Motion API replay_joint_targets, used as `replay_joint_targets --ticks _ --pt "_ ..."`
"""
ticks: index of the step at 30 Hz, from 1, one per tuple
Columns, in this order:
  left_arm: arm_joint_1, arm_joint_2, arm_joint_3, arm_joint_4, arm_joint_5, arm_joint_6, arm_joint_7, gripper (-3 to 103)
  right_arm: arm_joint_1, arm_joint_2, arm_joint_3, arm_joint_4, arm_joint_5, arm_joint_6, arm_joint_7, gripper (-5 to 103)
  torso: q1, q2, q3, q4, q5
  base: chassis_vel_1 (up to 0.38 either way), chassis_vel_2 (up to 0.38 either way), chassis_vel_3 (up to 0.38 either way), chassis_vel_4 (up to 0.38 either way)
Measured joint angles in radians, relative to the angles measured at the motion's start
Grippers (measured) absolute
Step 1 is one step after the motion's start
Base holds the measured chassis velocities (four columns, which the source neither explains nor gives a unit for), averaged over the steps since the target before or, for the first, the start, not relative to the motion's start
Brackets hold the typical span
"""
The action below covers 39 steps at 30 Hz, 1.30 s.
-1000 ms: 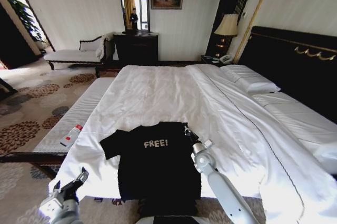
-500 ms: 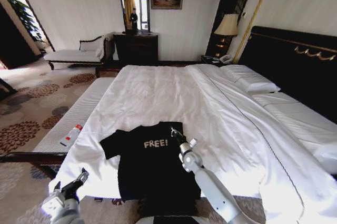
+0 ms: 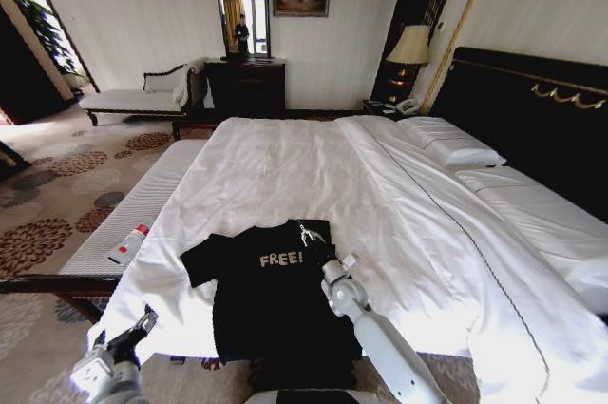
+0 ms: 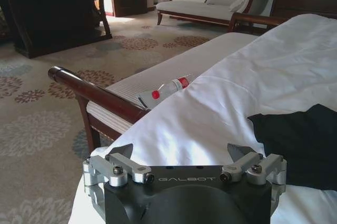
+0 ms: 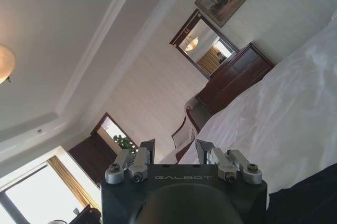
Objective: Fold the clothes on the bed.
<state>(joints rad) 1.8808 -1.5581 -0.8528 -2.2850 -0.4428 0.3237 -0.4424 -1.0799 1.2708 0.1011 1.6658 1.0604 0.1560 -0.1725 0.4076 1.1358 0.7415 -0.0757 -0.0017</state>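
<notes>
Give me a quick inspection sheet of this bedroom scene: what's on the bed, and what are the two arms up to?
Surface: bed, white sheets, pillows by the dark headboard.
Job's things: black T-shirt lying flat at the near edge, its "FREE!" lettering facing up.
Clutter: red-capped bottle on the bench beside the bed.
Grippers: right gripper over the shirt's collar area, pointing roughly level, partly open, holding nothing; left gripper open, low beside the bed's near corner.
Cables: nothing seen.
Surroundings: chaise, mirror, lamp, patterned carpet.

T-shirt [image 3: 275, 295]: black, beige "FREE!" lettering
Bed [image 3: 285, 171]: white sheets, dark headboard
Carpet [image 3: 57, 185]: beige, brown floral pattern
Bottle [image 3: 128, 244]: white, red cap
</notes>
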Motion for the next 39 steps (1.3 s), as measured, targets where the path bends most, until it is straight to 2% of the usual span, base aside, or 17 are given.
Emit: replay_joint_targets --ticks 1,2,3,4,6,7,10,11,12,16,22,26,31,39 --pt "-0.001 -0.002 0.006 -0.001 0.004 0.0 0.0 100 -0.016 -0.005 0.014 0.021 0.012 0.0 0.019 48 0.0 0.0 0.0 0.0 -0.0001 0.0 0.0 0.0 0.0" --pt "-0.001 -0.002 0.006 -0.001 0.004 0.0 0.0 100 -0.016 -0.005 0.014 0.021 0.012 0.0 0.019 48 0.0 0.0 0.0 0.0 -0.0001 0.0 0.0 0.0 0.0" --pt "-0.002 -0.002 0.01 -0.003 0.007 0.0 0.0 100 -0.027 -0.009 0.025 0.027 0.025 -0.001 0.041 54 0.0 0.0 0.0 0.0 0.0 0.0 0.0 0.0 0.0" --pt "-0.002 -0.003 0.013 -0.004 0.008 0.0 0.0 100 -0.035 -0.012 0.035 0.027 0.036 -0.006 0.066 54 0.0 0.0 0.0 0.0 0.0 0.0 0.0 0.0 0.0" --pt "-0.003 -0.003 0.016 -0.006 0.008 0.0 0.0 100 -0.045 -0.019 0.051 0.01 0.055 -0.028 0.116 65 0.0 0.0 0.0 0.0 0.0 0.0 0.0 0.0 0.0" --pt "-0.003 -0.003 0.016 -0.006 0.008 0.0 0.0 100 -0.045 -0.019 0.051 0.01 0.055 -0.028 0.116 65 0.0 0.0 0.0 0.0 0.0 0.0 0.0 0.0 0.0" --pt "-0.002 -0.003 0.016 -0.008 0.009 -0.001 0.0 100 -0.052 -0.028 0.066 -0.02 0.133 -0.089 0.21 81 0.0 0.0 0.0 0.0 0.0 0.0 0.0 0.0 0.0" --pt "0.0 -0.003 0.016 -0.009 0.009 -0.002 0.0 100 -0.051 -0.027 0.07 -0.027 0.164 -0.103 0.238 81 0.0 0.0 0.0 0.0 0.0001 0.0 0.0 0.0 0.0" --pt "0.0 -0.003 0.016 -0.009 0.009 -0.002 0.0 100 -0.051 -0.027 0.07 -0.027 0.164 -0.103 0.238 81 0.0 0.0 0.0 0.0 0.0001 0.0 0.0 0.0 0.0" --pt "0.006 -0.002 0.006 -0.013 0.003 -0.007 0.0 100 -0.048 -0.026 0.087 -0.035 0.171 -0.114 0.271 99 0.0 0.0 0.0 0.0002 0.0 0.0 0.0 0.0 0.0" --pt "0.008 -0.002 -0.001 -0.013 -0.004 -0.011 -0.001 100 -0.054 -0.029 0.094 -0.028 0.15 -0.12 0.302 100 0.0 0.0 0.0 0.0001 0.0 0.0 0.0 0.0 0.0" --pt "0.005 -0.002 0.0 -0.01 -0.005 -0.011 0.0 100 -0.055 -0.031 0.099 -0.032 0.132 -0.151 0.378 100 0.0 0.0 0.0 0.0 0.0 0.0 0.0 0.0 0.0" --pt "-0.001 -0.002 0.007 -0.006 -0.003 -0.011 -0.001 100 -0.049 -0.038 0.098 -0.026 0.132 -0.195 0.428 100 0.0 0.0 0.0 0.0 0.0 0.0 0.0 0.0 0.0" --pt "-0.007 0.0 0.008 0.002 -0.003 -0.011 -0.001 100 -0.063 -0.044 0.088 0.033 0.14 -0.234 0.429 100 0.0 0.0 0.0 0.0001 -0.0001 0.0 0.0 0.0 0.0"
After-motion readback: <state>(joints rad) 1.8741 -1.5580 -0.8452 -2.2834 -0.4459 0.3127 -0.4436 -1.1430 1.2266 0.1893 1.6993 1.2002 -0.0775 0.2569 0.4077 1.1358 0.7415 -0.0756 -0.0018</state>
